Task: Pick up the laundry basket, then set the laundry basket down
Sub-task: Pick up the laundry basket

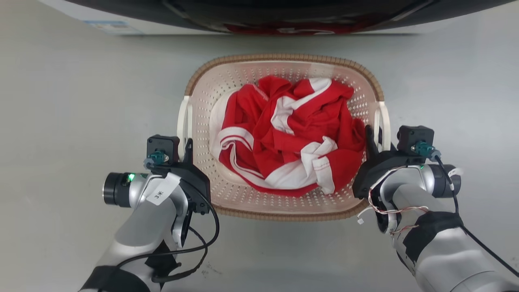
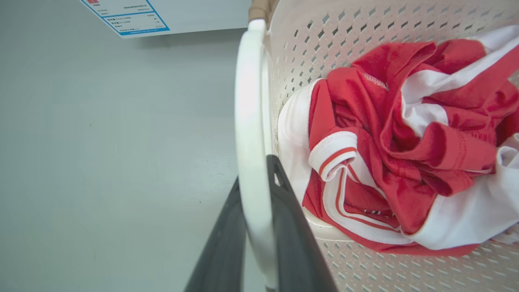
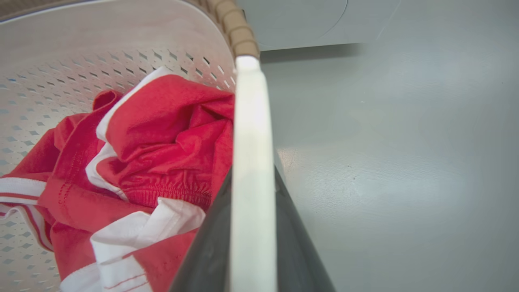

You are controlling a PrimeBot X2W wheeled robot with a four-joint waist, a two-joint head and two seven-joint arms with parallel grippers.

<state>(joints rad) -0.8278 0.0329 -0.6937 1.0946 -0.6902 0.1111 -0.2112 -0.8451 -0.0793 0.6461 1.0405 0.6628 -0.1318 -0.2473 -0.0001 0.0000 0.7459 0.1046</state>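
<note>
Laundry basket [image 1: 243, 194] between both hands, just before the washing machine [image 1: 284, 16], grey floor [image 1: 81, 101] around. Inside, crumpled red-and-white clothing [image 1: 288, 138]. Left hand [image 1: 187, 146] gripping left loop handle [image 1: 183, 121], right hand [image 1: 373, 136] gripping right loop handle [image 1: 384, 121], one finger each side.

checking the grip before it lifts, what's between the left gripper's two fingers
The laundry basket's white loop handle runs between the left gripper's two fingers, one dark finger close on each side of it. The left wrist view shows this.
</note>
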